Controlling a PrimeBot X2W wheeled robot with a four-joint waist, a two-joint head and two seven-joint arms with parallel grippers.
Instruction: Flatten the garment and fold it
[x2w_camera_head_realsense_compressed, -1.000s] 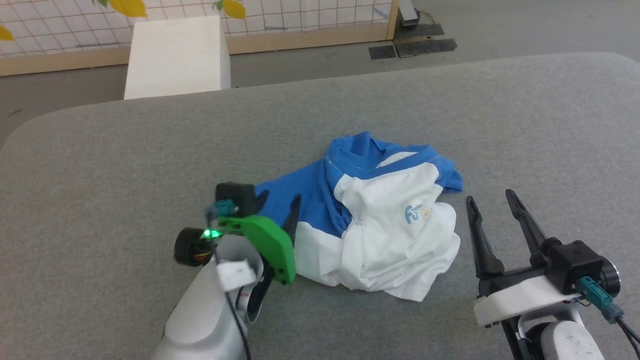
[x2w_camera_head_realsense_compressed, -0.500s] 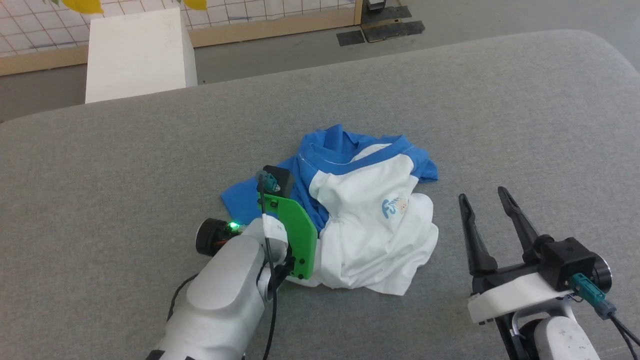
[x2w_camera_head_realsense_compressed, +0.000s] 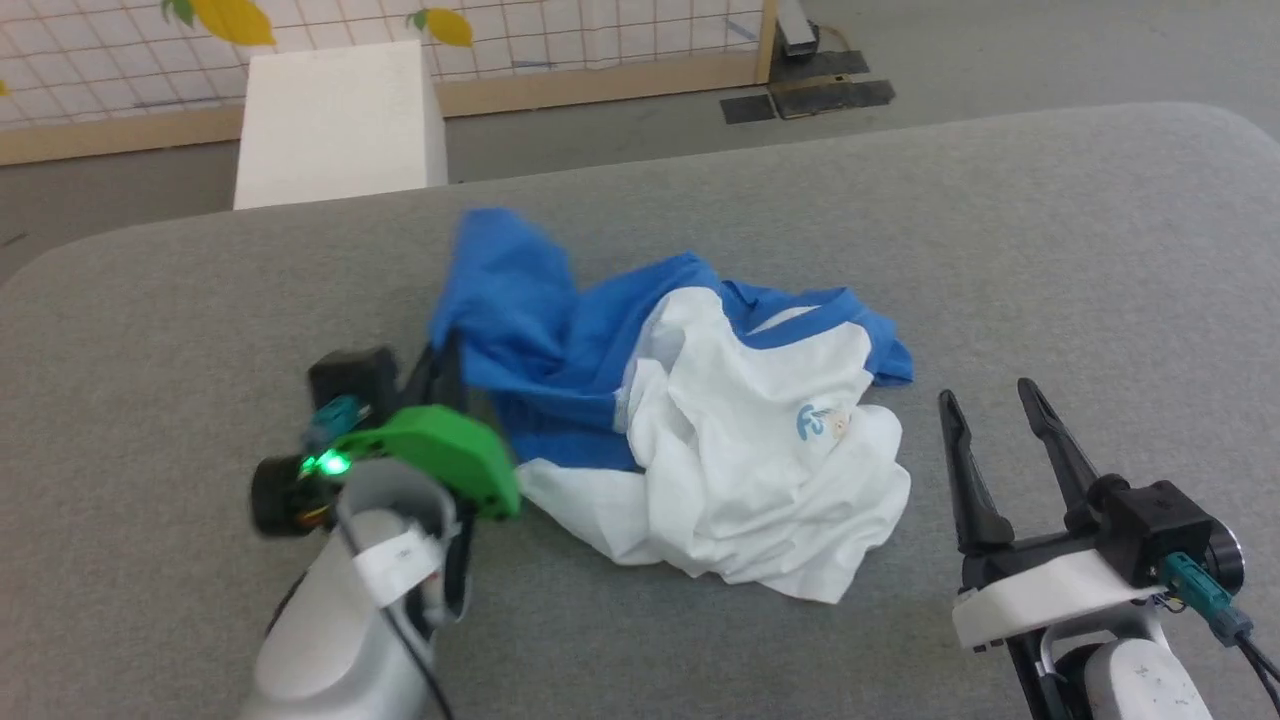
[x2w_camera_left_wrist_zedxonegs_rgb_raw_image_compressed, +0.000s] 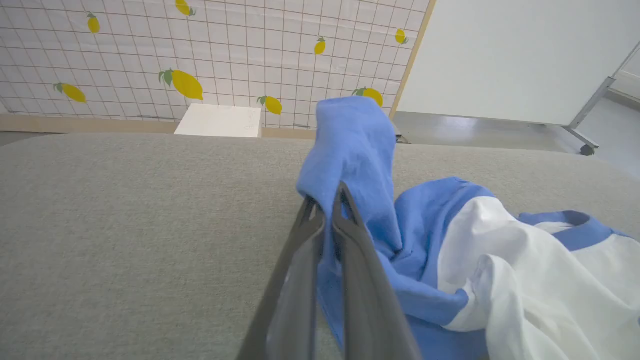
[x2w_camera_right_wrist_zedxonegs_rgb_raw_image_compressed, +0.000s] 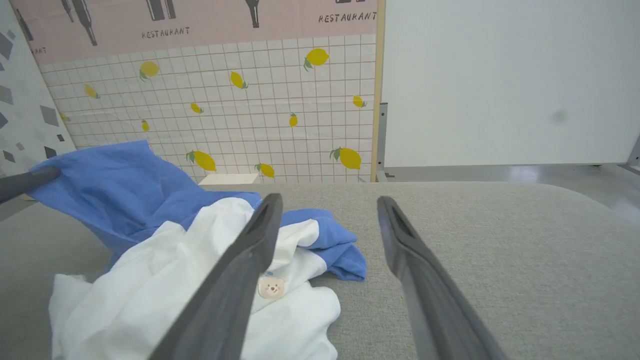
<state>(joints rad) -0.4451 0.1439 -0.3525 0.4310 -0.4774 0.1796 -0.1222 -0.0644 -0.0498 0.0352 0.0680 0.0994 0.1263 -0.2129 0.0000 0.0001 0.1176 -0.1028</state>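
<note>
At ten o'clock left gripper (x2w_camera_left_wrist_zedxonegs_rgb_raw_image_compressed: 327, 210) pinches the garment (x2w_camera_head_realsense_compressed: 760, 440) by a sleeve (x2w_camera_head_realsense_compressed: 500, 270); right gripper (x2w_camera_head_realsense_compressed: 985, 392) gapes empty — pinch may slip when pulled.

Garment (x2w_camera_head_realsense_compressed: 740, 450) heaped on table (x2w_camera_head_realsense_compressed: 1000, 250), abt ctr. Its sleeve (x2w_camera_head_realsense_compressed: 500, 280) stands up off the heap's left side, end pinched btwn L gripper (x2w_camera_left_wrist_zedxonegs_rgb_raw_image_compressed: 325, 202) fingers. L gripper sits left of heap, over table. R gripper (x2w_camera_head_realsense_compressed: 985, 392) is right of heap, near but apart, w/ table showing btwn its fingers. Box (x2w_camera_head_realsense_compressed: 335, 120) behind table's far edge, to left; wall (x2w_camera_head_realsense_compressed: 600, 40) behind box.
</note>
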